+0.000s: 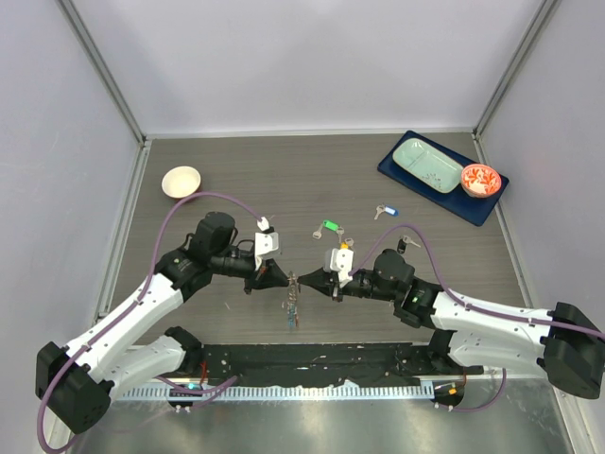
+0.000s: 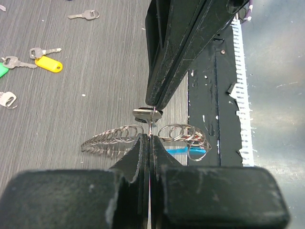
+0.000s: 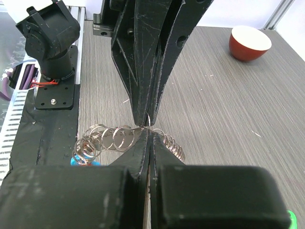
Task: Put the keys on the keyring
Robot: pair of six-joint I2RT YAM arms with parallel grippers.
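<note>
Grey metal chain keyring (image 1: pixel 294 305) is pinched by clenched jaws of left gripper (image 1: pixel 285 279) and right gripper (image 1: pixel 305 280); meeting tips hide the grip, blue strap (image 2: pixel 178 149) half-hidden at six o'clock.

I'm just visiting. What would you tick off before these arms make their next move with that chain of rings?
1. Left jaws shut on the keyring: ok.
2. Right jaws shut on it too: ok.
3. Ring spread open for a key: cannot tell.
4. Loose keys in sight, green-tagged key, blue-tagged key: ok.
5. Key already threaded: cannot tell.
</note>
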